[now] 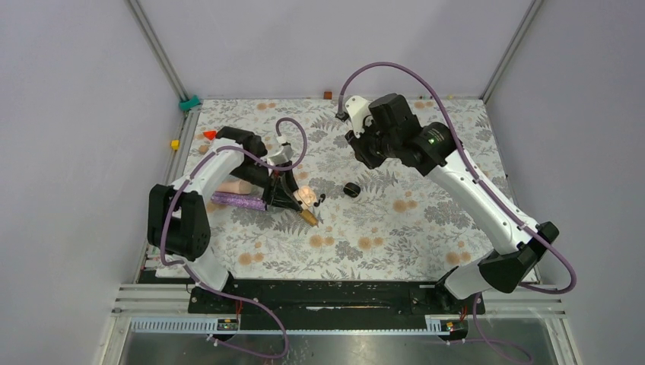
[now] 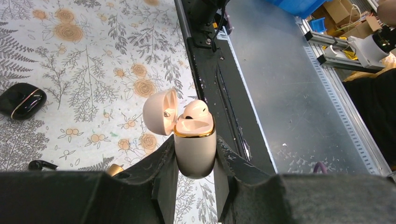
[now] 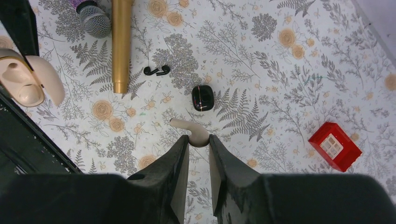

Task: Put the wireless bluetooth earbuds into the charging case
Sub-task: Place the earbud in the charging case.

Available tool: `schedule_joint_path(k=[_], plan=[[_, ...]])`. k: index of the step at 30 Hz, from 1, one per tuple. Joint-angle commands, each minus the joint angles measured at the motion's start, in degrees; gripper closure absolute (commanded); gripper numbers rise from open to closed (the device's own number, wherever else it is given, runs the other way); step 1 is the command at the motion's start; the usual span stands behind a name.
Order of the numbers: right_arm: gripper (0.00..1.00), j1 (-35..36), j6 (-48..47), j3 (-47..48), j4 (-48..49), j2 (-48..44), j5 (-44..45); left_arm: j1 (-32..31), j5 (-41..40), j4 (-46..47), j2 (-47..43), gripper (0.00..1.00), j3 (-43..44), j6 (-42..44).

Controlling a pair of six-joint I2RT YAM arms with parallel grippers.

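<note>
Earbuds of the cream pair are split. The seated earbud (image 2: 195,109) sits in the open charging case (image 2: 195,149), which is clamped upright in the left gripper (image 2: 194,161). The second earbud (image 3: 192,130) is pinched at its head by the right gripper (image 3: 198,142). For a clean insertion, its stem should be turned downward and lined up over the empty socket before it is lowered. The right arm is stretched high over the far centre, well apart from the case. The left arm is folded low at left centre. A black case (image 3: 202,98) lies between them.
</note>
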Motion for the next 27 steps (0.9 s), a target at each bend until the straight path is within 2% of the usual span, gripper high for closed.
schedule_joint_path(k=[1,4,8,13,14,18,22,27], plan=[[0.72,1.12,-3.42,0.14,1.41,-2.83,-1.12,-0.44,-3.00,-2.01,0.01,1.00,3.67,-2.74],[0.72,1.29,-3.64,-0.10,1.31,-2.90,-1.19,-1.02,-5.64,7.10,-1.34,1.00,2.96,-12.18],[0.72,1.37,-4.08,0.15,0.82,-2.66,-0.26,-3.08,-14.19,31.24,-8.52,1.00,-3.80,-35.70],[0.72,1.60,-2.87,0.68,1.22,-2.36,0.28,-3.85,-20.03,55.27,-16.49,1.00,-11.78,-51.96],[0.72,1.67,-2.67,1.07,1.27,-2.34,0.36,-3.87,-21.73,61.76,-18.09,1.00,-13.90,-57.47],[0.72,2.21,-2.27,1.53,2.90,-2.35,0.76,-3.85,-24.27,85.71,-24.54,1.00,-21.58,-70.71],[0.72,3.48,-2.26,1.25,5.18,-2.25,0.09,-4.54,-23.26,100.77,-26.27,1.00,-26.14,-82.13],[0.72,7.92,-5.40,0.05,8.03,-1.85,3.53,-7.16,-26.84,110.39,-27.21,1.00,-31.34,-89.18]])
